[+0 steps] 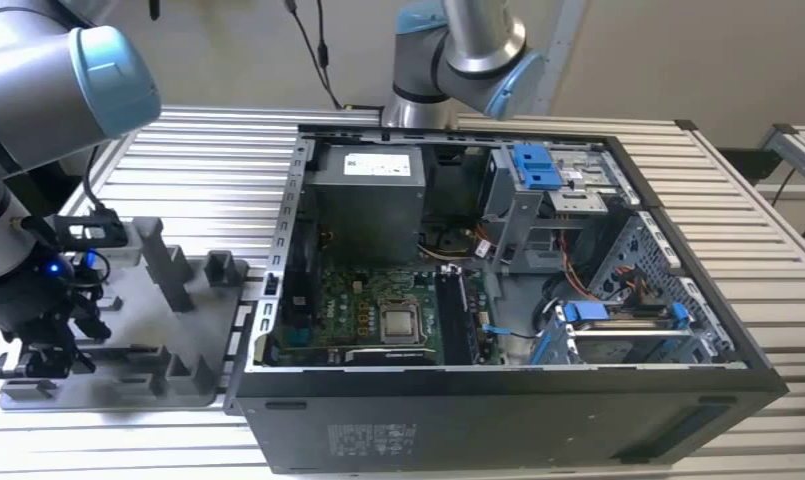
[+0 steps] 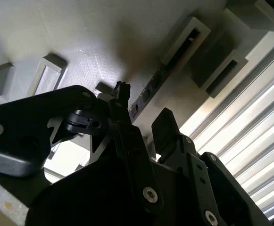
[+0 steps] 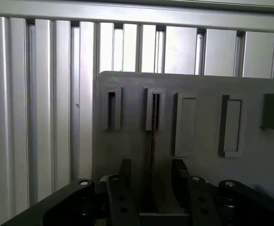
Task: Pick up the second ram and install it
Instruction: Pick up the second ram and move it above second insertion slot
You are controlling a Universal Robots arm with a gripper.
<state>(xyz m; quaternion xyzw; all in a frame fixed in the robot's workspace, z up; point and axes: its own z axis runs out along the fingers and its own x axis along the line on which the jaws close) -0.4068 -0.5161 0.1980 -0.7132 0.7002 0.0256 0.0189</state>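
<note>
Ram [image 3: 152, 141] stands on edge in a slot of the grey tray [image 3: 203, 84], between the fingers of the gripper [image 3: 152, 179], which are spread and clear of it. Tray sits on the slatted worktop [image 1: 215, 150], on the exterior view's left of the open computer case [image 1: 509, 410].

Black claw [image 2: 143, 101] spread apart, straddling second ram [image 2: 161, 73] standing on edge in grey tray [image 2: 80, 28] slot.
</note>
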